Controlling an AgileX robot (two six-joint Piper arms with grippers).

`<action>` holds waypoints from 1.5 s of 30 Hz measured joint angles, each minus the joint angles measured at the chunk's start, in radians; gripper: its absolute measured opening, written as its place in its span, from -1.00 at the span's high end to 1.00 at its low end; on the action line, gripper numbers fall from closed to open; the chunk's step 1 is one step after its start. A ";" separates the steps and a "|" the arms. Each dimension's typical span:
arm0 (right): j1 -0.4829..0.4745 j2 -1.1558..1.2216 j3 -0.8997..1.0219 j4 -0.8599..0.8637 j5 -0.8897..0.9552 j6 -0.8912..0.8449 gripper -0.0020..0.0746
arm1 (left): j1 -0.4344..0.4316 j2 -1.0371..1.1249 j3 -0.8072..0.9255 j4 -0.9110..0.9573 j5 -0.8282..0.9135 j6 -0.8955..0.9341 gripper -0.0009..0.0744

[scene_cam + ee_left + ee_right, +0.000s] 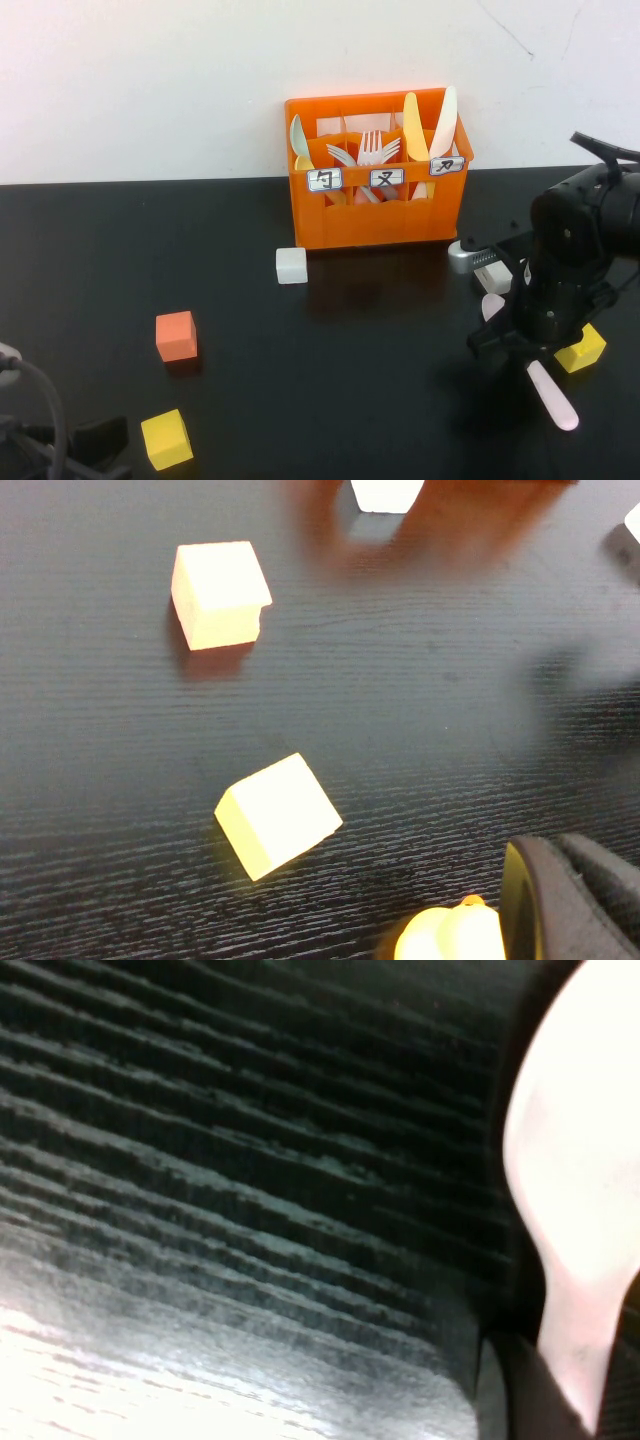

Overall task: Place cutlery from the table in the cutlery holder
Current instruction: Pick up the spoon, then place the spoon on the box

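A pale pink spoon (pixel 553 396) lies on the black table (pixel 350 390) at the right, its bowl (pixel 492 305) pointing toward the back. My right gripper (pixel 530 345) stands over its middle. In the right wrist view the spoon (pixel 570 1160) narrows into the gap between the dark fingers, which press on its neck. The orange cutlery holder (pixel 375 215) stands at the back centre, with several utensils upright in it. My left gripper (pixel 60 450) hovers at the near left corner, shut and empty, with its fingers (pixel 575 890) well above the table.
A yellow cube (pixel 582 348) sits just right of the right gripper, and a white-and-grey block (pixel 480 262) lies behind it. A white cube (pixel 291 265) is in front of the holder. An orange cube (pixel 176 336) and a yellow cube (pixel 166 438) lie near the left gripper.
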 joint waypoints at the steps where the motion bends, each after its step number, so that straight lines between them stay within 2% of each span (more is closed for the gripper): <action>1: 0.000 0.000 0.000 0.000 0.000 -0.002 0.60 | 0.000 0.000 0.000 0.000 -0.001 0.000 0.98; 8: 0.004 -0.015 0.000 0.003 0.031 -0.004 0.60 | 0.000 0.000 0.000 -0.002 -0.010 0.002 0.98; 17: 0.034 -0.151 0.000 0.010 0.034 -0.008 0.60 | 0.000 0.000 0.000 -0.002 -0.016 0.002 0.98; 23: 0.036 -0.235 0.000 0.085 -0.133 -0.142 0.60 | 0.000 0.000 0.000 -0.002 -0.018 0.000 0.98; 28: 0.036 -0.255 -0.019 0.245 -0.320 -0.295 0.60 | 0.000 0.000 0.000 -0.002 -0.020 -0.004 0.98; 36: 0.044 -0.215 -0.159 0.412 -0.492 -0.488 0.60 | 0.000 0.000 0.000 -0.002 -0.024 -0.006 0.98; 45: 0.049 -0.038 -0.457 0.494 -0.551 -0.527 0.60 | 0.000 0.000 0.000 -0.003 -0.035 -0.006 0.98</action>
